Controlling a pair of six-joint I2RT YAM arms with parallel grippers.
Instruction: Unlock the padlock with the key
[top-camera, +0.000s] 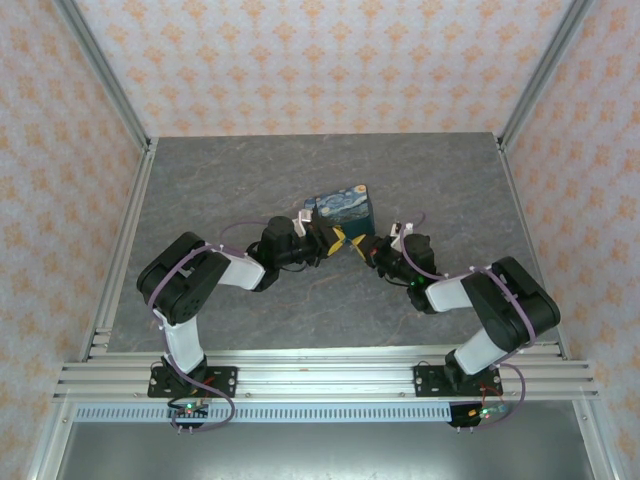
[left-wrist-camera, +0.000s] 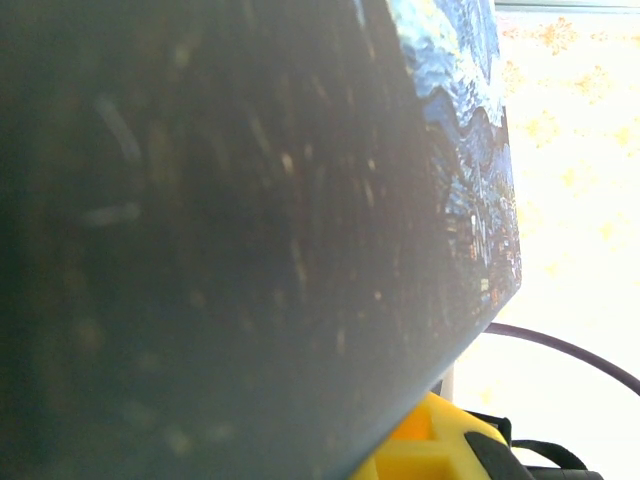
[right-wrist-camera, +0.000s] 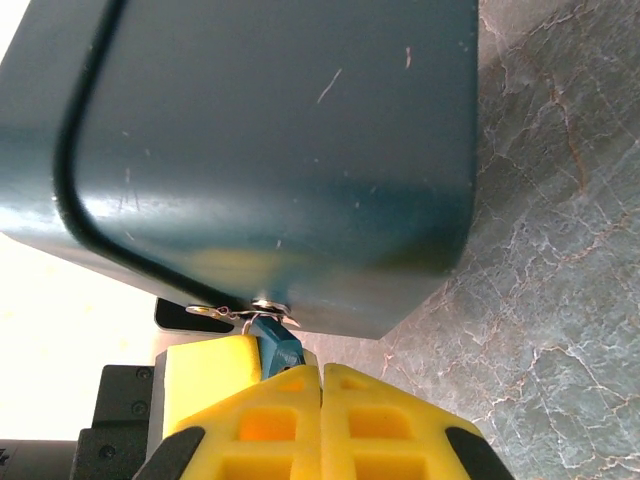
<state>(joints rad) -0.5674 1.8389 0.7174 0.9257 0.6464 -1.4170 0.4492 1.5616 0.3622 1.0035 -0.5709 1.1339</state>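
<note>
Walls of peach patterned paper (top-camera: 60, 120) and aluminium rails (top-camera: 125, 240) hem the grey marbled tabletop (top-camera: 200, 180), with open surface all round the middle. There the left gripper (top-camera: 328, 240), jaws closed, sits at the near-left corner of the scuffed dark teal box with a swirling blue painted lid (top-camera: 345, 208). Just right of it, the right gripper (right-wrist-camera: 312, 372) has its yellow ribbed fingers shut at a small blue padlock at the box's lower edge, beside a little metal ring (right-wrist-camera: 270, 305); the key cannot be made out.

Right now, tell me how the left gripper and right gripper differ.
The right gripper holds at most a thin key; whether the left gripper holds anything is hidden. The left gripper reaches the blue tin from its left, the right gripper from its right. Both are shut, yellow-fingered, at the tin.
</note>
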